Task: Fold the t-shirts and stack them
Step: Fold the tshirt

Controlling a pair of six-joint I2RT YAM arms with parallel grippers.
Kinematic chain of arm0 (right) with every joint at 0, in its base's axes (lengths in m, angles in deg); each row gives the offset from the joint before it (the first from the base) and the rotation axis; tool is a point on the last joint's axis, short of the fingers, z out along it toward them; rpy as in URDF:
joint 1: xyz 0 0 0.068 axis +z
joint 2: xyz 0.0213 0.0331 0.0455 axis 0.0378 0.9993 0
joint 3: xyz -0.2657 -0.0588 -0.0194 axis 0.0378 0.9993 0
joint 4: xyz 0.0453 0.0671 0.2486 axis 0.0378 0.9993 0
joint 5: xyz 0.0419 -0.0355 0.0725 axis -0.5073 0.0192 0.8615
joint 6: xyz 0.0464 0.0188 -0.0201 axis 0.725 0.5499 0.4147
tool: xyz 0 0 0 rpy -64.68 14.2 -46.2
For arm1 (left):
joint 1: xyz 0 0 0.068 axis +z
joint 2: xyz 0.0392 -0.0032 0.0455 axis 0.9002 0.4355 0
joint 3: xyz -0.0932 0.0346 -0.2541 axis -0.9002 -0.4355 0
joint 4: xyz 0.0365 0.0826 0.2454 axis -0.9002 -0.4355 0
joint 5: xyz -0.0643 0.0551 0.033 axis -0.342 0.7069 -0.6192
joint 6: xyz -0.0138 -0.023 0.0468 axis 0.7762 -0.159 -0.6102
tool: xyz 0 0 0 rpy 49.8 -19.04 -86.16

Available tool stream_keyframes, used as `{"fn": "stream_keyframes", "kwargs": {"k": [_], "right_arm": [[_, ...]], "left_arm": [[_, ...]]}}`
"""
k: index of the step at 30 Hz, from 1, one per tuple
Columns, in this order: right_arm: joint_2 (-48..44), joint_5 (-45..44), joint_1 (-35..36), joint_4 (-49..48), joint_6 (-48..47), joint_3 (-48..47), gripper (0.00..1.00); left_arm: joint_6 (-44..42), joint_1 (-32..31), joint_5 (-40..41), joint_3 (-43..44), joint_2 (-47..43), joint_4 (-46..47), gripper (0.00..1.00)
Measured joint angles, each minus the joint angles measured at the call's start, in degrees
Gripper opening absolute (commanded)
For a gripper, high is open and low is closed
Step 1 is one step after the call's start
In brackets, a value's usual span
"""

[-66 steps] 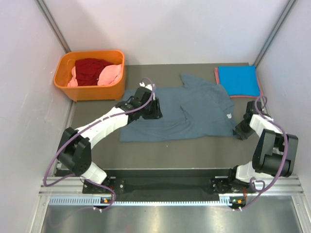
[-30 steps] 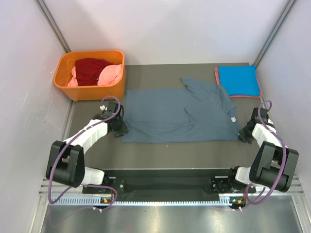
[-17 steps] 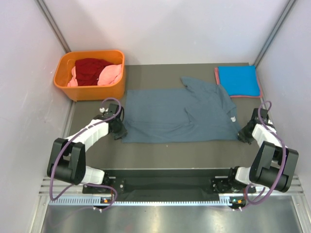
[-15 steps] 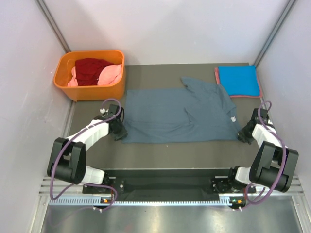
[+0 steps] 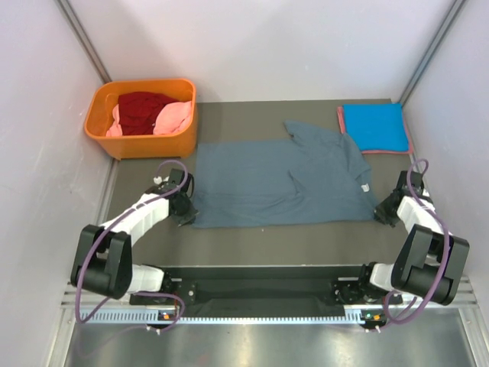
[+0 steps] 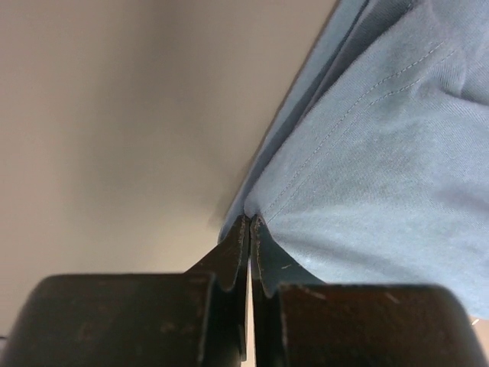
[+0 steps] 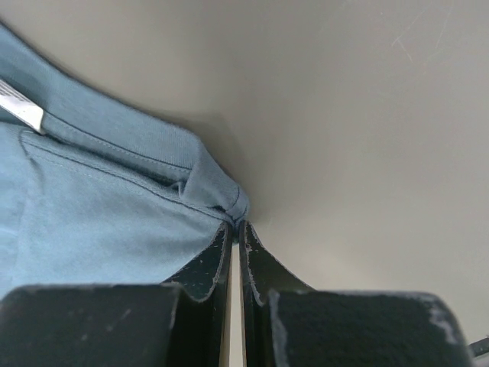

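Grey-blue t-shirt [image 5: 279, 180]: spread nearly flat across the middle of the surface [image 5: 252, 237], its long side running left to right, with a flap doubled over towards the far right.
Left hand [image 6: 250, 222]: fingers pressed together, with a thin corner of the shirt's near-left edge nipped at the very tips; it sits low at the surface.
Right hand [image 7: 235, 225]: likewise closed to a sliver, pinching the near-right corner just beside the white tag [image 7: 21, 109].
Why held so: with a corner in each hand and the hands well apart, the near edge is kept straight. This looks meant to draw the cloth smooth or to lift that edge as one line.
Step in hand: judged to be straightening, or the start of the first fold; no clean fold shows in this shirt yet.
Stack: a bright blue t-shirt [image 5: 373, 126] lies folded at the far right, on a salmon-red t-shirt [image 5: 340, 120] whose edge shows beside it. That is probably where this shirt will go.
Waiting: a dark red t-shirt [image 5: 141, 111] and a pink t-shirt [image 5: 174, 117] are bundled in the orange basket [image 5: 103, 130] at the far left.
Risk: both grips are shallow, so a quick pull could slip a corner free.
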Motion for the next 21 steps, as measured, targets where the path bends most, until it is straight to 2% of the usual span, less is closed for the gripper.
{"fn": "stream_keyframes", "kwargs": {"k": [7, 21], "right_arm": [[-2.62, 1.42, -0.04, -0.57, 0.11, 1.55, 0.0], [-11.28, 2.73, -0.04, 1.77, 3.61, 6.03, 0.0]], "left_arm": [[3.72, -0.02, 1.68, -4.85, -5.86, -1.29, 0.0], [6.12, -0.04, 7.89, -4.28, -6.08, -4.5, 0.0]]}}
